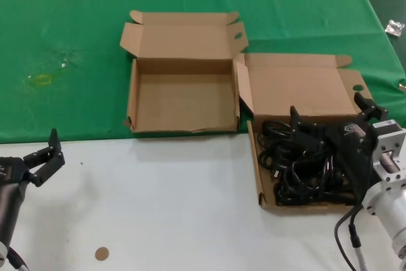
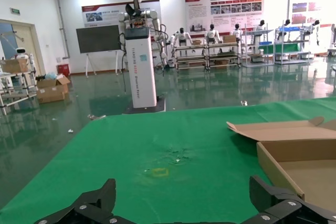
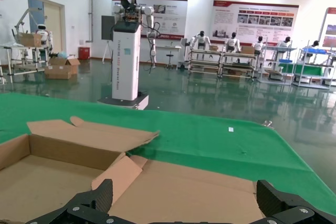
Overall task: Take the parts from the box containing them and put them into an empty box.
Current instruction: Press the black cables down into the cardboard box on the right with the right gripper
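The parts (image 1: 303, 164), black power cords in loose loops, fill the box containing them (image 1: 256, 157) at the right; its lid (image 1: 298, 87) lies open behind. My right gripper (image 1: 331, 111) hovers open over that box's back half, and its fingers (image 3: 104, 192) frame the bare lid (image 3: 210, 187), nothing between them. The empty box (image 1: 184, 99) stands open just left of it, partly seen at one side of the right wrist view as the empty box (image 3: 31, 169). My left gripper (image 1: 43, 154) waits open at the near left, facing the green cloth, empty.
A green cloth (image 1: 76, 23) covers the far half and the white tabletop (image 1: 177, 207) the near half. A small brown disc (image 1: 101, 254) lies near the front edge. A yellowish mark (image 1: 39, 79) and a clear bag (image 1: 394, 27) sit on the cloth.
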Available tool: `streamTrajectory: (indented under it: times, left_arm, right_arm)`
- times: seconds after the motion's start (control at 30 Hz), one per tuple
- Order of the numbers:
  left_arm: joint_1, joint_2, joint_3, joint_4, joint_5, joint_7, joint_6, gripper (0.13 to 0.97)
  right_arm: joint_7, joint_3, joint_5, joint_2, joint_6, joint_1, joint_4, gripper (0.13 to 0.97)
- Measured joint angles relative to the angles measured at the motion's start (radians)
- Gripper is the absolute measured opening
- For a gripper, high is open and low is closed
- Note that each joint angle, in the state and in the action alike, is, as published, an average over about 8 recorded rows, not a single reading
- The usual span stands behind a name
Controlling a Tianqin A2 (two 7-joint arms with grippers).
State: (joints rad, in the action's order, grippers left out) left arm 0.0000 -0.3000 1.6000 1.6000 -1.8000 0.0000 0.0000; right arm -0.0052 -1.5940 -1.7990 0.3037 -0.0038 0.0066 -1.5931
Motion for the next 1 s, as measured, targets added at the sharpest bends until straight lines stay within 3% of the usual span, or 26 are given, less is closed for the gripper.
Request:
streamTrajectory:
  times: [0.3,0.53,0.6,0.87,1.0]
  left_arm:
    - [0.0,0.0,0.0,0.0,0.0,0.0,0.0,0.845]
    - [0.0,0.0,0.0,0.0,0.0,0.0,0.0,0.698]
    - [0.0,0.0,0.0,0.0,0.0,0.0,0.0,0.677]
    - [0.0,0.0,0.0,0.0,0.0,0.0,0.0,0.453]
    - [0.0,0.0,0.0,0.0,0.0,0.0,0.0,0.453]
  right_arm:
    - [-0.008,-0.001,0.007,-0.014,-0.007,0.002,-0.005,0.966]
    - [0.004,-0.024,-0.009,0.024,0.001,-0.005,-0.015,0.966]
    - [0.013,-0.039,-0.023,0.059,0.009,-0.012,-0.022,0.966]
    - [0.063,-0.134,-0.13,0.312,0.046,-0.036,-0.072,0.966]
    - [0.1,-0.213,-0.18,0.485,0.037,-0.026,-0.106,0.966]
